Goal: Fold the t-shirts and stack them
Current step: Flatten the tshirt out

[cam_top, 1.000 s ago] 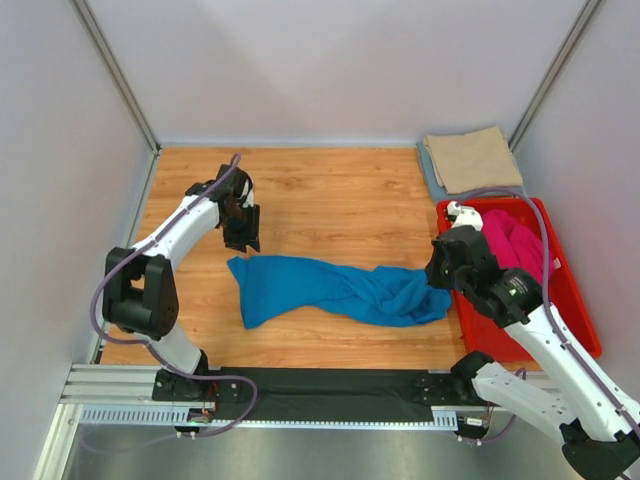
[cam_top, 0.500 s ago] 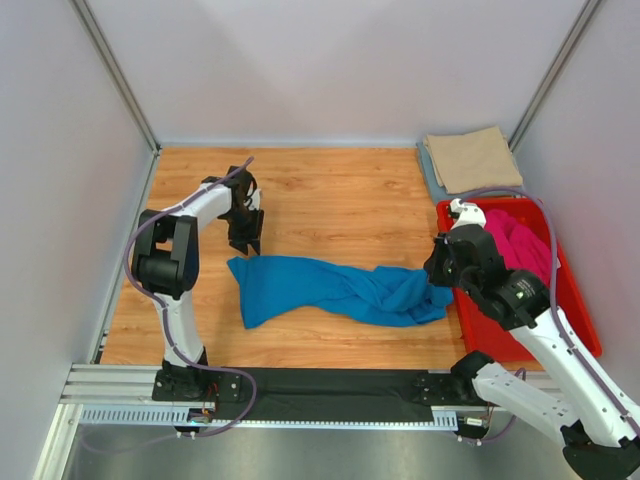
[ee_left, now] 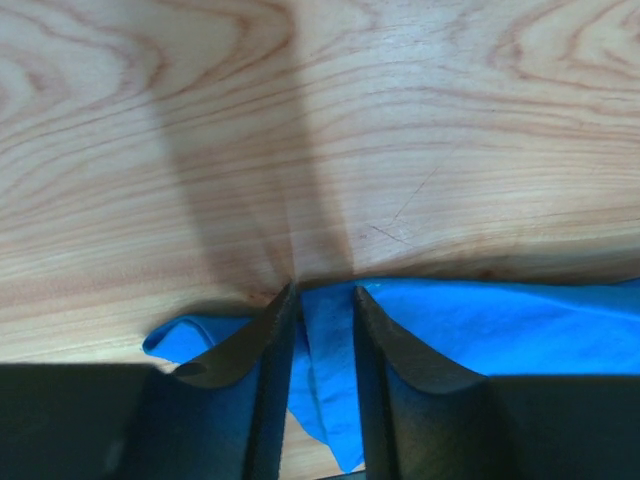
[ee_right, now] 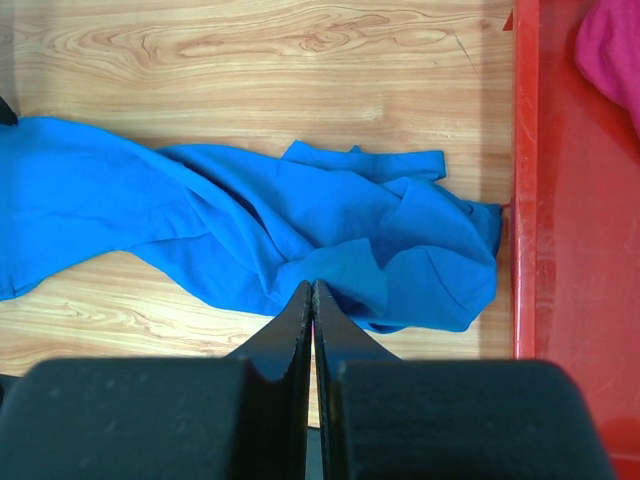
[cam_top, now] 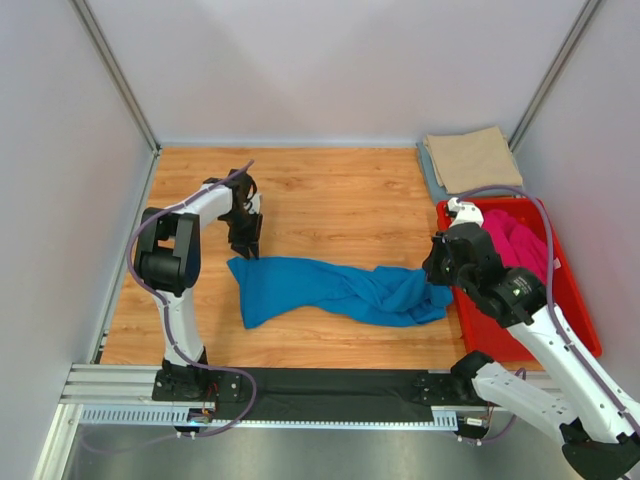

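Observation:
The bright blue t-shirt (cam_top: 335, 288) lies crumpled lengthwise across the middle of the table. My left gripper (cam_top: 247, 240) is down at its far-left corner. In the left wrist view the left gripper (ee_left: 322, 290) has its tips on the wood, narrowly open, with a flap of blue cloth (ee_left: 325, 370) in the gap. My right gripper (cam_top: 438, 272) hovers over the shirt's right end; in the right wrist view it (ee_right: 313, 287) is shut and empty above the blue folds (ee_right: 330, 230). The magenta t-shirt (cam_top: 510, 238) lies in the red bin. The tan t-shirt (cam_top: 472, 158) lies folded on the grey-blue one (cam_top: 428, 172) at the back right.
The red plastic bin (cam_top: 520, 350) stands along the right side, its rim (ee_right: 525, 200) almost touching the blue shirt. White walls close in the table on three sides. A black strip runs along the near edge (cam_top: 330, 382).
My left gripper has come down toward the blue shirt's left corner and its fingers have narrowed. The left arm's elbow has swung inward. The right arm has barely moved.

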Robot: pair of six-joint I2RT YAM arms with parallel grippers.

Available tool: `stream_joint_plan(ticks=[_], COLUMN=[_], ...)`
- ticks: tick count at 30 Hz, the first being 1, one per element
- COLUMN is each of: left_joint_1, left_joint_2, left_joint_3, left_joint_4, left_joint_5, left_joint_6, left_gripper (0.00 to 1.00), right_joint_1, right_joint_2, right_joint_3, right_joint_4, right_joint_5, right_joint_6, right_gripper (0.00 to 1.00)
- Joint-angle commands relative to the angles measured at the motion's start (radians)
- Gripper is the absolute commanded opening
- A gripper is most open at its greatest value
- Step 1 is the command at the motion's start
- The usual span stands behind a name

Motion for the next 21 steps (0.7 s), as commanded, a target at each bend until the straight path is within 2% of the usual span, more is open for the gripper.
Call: stream_joint_plan(ticks=[1,3,4,7,17,21], left_joint_1=[0.004,0.004,0.004,0.004,0.004,0.004], left_joint_2=[-0.008,-0.031,-0.036,-0.063,-0.333,-0.463], left_joint_3=[-0.014,-0.029,-0.031,-0.018,-0.028,0.003], left_joint_4=[-0.020,0.011,0.012,0.008,0.011,-0.029], left_joint_5=[-0.002,0.047,0.058,0.066,-0.015,-0.112], left_joint_6=[-0.024,-0.032,-0.033,-0.047,-0.165,-0.179], left_gripper=[0.34,0.29,0.19,0.00,0.00,0.00], right_joint_1=[-0.003,-0.002,-0.002,-0.003,-0.002,-0.003], right_joint_2=[-0.007,-0.006,-0.001,-0.004,0.014,0.031], right_joint_3=[0.019,0.013,0.009,0.003,-0.002,0.073], right_joint_4=[0.045,0.053,0.053,0.053,0.076,0.084], right_joint_5=[0.009,0.009,0.007,0.012,0.007,0.076], right_joint_6=[-0.008,-0.005,-0.005,-0.005,0.014,-0.026], right_gripper=[0.00,0.00,0.00,0.00,0.00,0.00])
